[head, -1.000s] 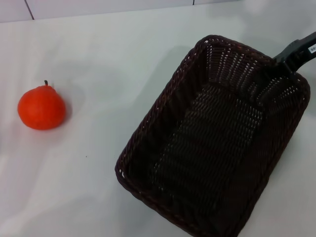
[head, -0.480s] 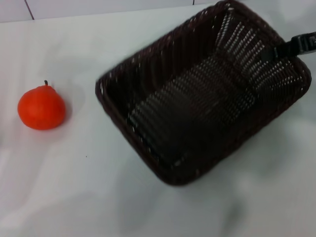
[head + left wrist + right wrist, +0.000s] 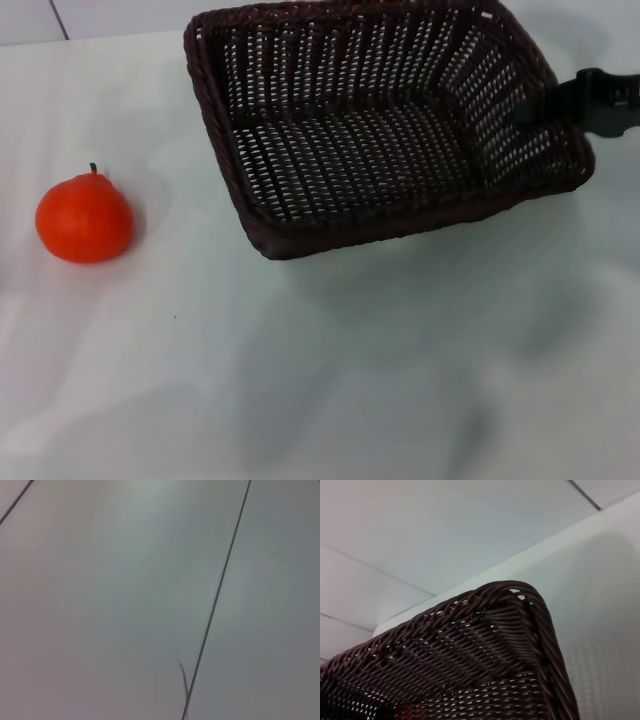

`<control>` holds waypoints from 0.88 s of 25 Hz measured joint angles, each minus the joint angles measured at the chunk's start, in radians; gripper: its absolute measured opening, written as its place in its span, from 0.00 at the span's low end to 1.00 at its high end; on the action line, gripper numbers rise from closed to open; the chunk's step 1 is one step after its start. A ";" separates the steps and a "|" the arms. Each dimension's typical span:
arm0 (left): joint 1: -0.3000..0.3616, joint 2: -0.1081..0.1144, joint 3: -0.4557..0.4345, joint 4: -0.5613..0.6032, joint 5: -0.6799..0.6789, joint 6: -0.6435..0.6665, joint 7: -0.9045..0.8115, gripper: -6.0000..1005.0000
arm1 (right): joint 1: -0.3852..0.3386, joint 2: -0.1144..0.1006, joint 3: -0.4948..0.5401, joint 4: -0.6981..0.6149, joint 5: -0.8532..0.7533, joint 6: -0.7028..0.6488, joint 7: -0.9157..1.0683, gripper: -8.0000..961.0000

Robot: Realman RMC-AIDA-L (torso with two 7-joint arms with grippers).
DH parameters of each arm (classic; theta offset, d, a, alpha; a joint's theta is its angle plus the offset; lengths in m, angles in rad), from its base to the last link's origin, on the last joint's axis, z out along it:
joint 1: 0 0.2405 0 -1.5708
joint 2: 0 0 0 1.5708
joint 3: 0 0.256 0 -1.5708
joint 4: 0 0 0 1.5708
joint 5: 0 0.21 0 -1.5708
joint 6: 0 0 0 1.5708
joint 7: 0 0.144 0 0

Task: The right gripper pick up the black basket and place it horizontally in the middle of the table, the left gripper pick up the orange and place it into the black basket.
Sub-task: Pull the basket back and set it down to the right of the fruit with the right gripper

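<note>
Wicker basket: the black basket [image 3: 380, 125] hangs from the right gripper [image 3: 560, 105], lengthwise across the far half of the table [image 3: 330, 380], tilted with its open side facing the camera.
Right gripper: clamped on the basket's right end wall, reaching in from the right edge.
Orange: the orange [image 3: 84, 219] sits on the table well left of the basket, stem up, far from the right gripper.
Left gripper: outside every view.
Right wrist view: basket corner rim [image 3: 510, 592] against the pale table.

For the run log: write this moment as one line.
phase: basket placing | right tool: gripping black basket at right rim, tilted, lifted | orange: on table, left, untouched | left tool: unseen
</note>
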 joint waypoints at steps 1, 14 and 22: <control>-0.001 0.000 0.000 -0.003 0.000 0.000 -0.001 0.69 | -0.001 0.006 -0.002 0.000 0.000 -0.007 0.012 0.17; -0.003 0.000 -0.002 -0.011 0.000 0.002 -0.001 0.69 | -0.005 0.072 -0.045 0.037 -0.007 -0.094 0.105 0.17; -0.003 0.000 -0.002 -0.011 0.000 0.002 -0.001 0.69 | -0.012 0.092 -0.041 0.050 0.002 -0.129 0.108 0.17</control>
